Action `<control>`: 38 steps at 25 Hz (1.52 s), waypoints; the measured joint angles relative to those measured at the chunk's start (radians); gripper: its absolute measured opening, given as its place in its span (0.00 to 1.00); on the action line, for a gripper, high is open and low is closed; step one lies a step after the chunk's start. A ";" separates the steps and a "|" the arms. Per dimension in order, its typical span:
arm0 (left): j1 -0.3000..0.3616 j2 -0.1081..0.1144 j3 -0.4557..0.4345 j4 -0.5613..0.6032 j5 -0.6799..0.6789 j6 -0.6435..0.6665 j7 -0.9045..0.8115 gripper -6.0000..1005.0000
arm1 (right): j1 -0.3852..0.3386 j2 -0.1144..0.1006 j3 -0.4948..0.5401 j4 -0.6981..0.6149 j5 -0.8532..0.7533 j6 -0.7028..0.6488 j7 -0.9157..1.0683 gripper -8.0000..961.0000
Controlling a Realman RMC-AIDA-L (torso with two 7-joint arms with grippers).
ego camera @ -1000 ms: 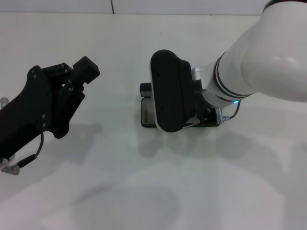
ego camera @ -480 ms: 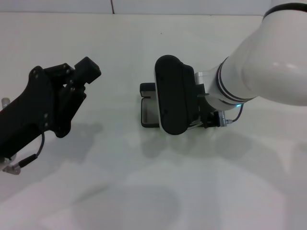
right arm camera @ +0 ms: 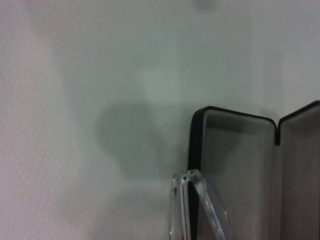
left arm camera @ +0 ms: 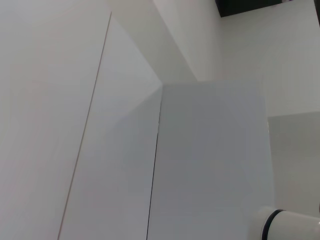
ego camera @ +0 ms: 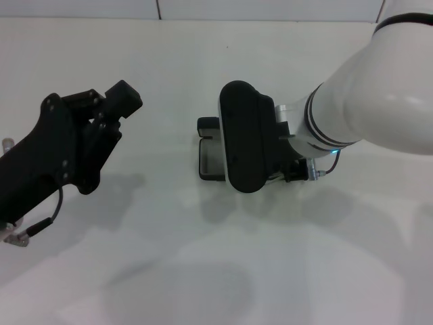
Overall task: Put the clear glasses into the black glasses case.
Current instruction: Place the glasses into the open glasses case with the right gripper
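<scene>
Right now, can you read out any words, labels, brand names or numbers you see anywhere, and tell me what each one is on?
None can be read.
The black glasses case lies open, showing only plain grey lining.
The clear glasses carry no visible marking.
The right gripper and left gripper show no legible label.

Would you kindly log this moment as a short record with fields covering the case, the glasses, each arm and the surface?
case: black glasses case, lid open, grey lining showing, lying on the white table
glasses: clear glasses, one end over the near rim of the case, not yet lying inside
right arm: right claw directly above the case, hiding most of it in the head view
left arm: left claw raised off to the left, away from the case, holding nothing
task status: glasses not yet in the case
</scene>
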State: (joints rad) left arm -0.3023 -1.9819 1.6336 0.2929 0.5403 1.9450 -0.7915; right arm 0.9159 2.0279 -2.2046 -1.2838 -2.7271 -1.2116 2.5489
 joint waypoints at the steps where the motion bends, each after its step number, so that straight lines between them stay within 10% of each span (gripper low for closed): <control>1: 0.000 0.000 0.000 0.000 0.000 0.000 0.000 0.04 | 0.000 0.000 -0.002 0.000 0.000 0.001 0.000 0.16; 38: 0.002 -0.002 0.000 0.001 0.001 0.008 -0.001 0.04 | -0.095 0.000 -0.018 -0.191 -0.109 -0.044 0.063 0.07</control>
State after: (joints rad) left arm -0.3005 -1.9835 1.6337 0.2942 0.5410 1.9528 -0.7927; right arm 0.8211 2.0279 -2.2228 -1.4744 -2.8365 -1.2559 2.6122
